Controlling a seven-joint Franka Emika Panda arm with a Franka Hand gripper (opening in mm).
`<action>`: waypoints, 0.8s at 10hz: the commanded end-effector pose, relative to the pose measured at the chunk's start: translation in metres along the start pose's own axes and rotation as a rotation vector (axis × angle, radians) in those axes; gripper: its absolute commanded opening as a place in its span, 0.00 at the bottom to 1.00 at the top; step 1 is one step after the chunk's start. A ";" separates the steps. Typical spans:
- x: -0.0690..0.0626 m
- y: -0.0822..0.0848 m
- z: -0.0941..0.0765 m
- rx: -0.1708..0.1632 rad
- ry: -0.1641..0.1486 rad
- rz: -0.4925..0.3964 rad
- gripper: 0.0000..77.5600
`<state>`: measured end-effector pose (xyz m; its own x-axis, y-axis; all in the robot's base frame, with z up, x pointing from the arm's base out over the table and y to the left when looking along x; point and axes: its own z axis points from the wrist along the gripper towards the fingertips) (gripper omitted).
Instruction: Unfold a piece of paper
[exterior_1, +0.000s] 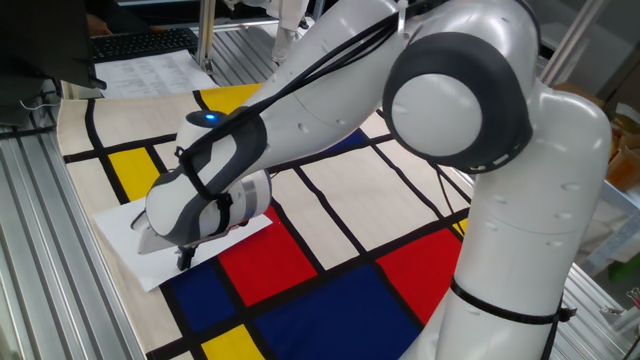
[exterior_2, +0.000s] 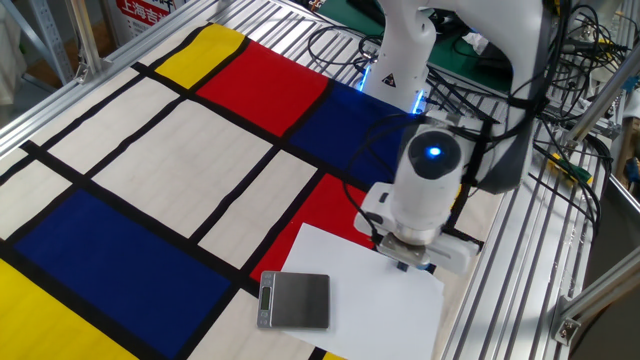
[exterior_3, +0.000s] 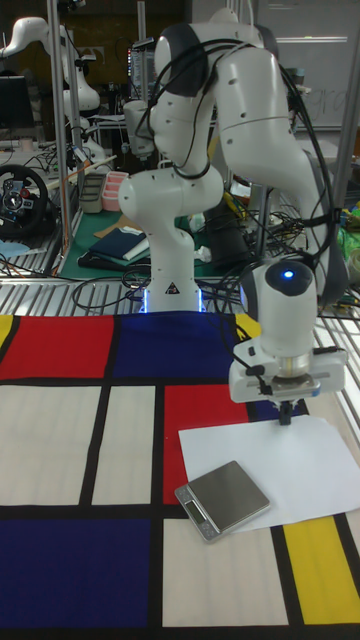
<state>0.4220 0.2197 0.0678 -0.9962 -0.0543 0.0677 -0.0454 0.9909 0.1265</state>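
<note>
On the table's colourful cloth (exterior_2: 120, 150), a grey block (exterior_2: 294, 301) weighs the piece of paper (exterior_2: 370, 285); our hand (exterior_3: 285, 412) is at its far edge, fingers shut. We should pinch only the top layer.

The flat cloth mat (exterior_2: 150, 150) is a Mondrian-type grid: red, deep blue, yellow and cream blocks split by black lines. On it is a plain white thin paper sheet (exterior_2: 380, 300), no print at all. The small flat metal block (exterior_2: 294, 300) on top of it is grey. The glossy robot arm (exterior_1: 330, 90) is white with dark grey joint bands and several glowing blue lights.
</note>
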 end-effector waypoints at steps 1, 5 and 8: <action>-0.004 -0.027 0.008 0.002 -0.004 -0.010 0.01; -0.006 -0.033 0.013 0.010 -0.013 0.011 0.01; -0.010 -0.039 0.012 0.009 -0.021 0.004 0.01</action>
<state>0.4321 0.1913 0.0547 -0.9976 -0.0536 0.0437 -0.0479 0.9913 0.1226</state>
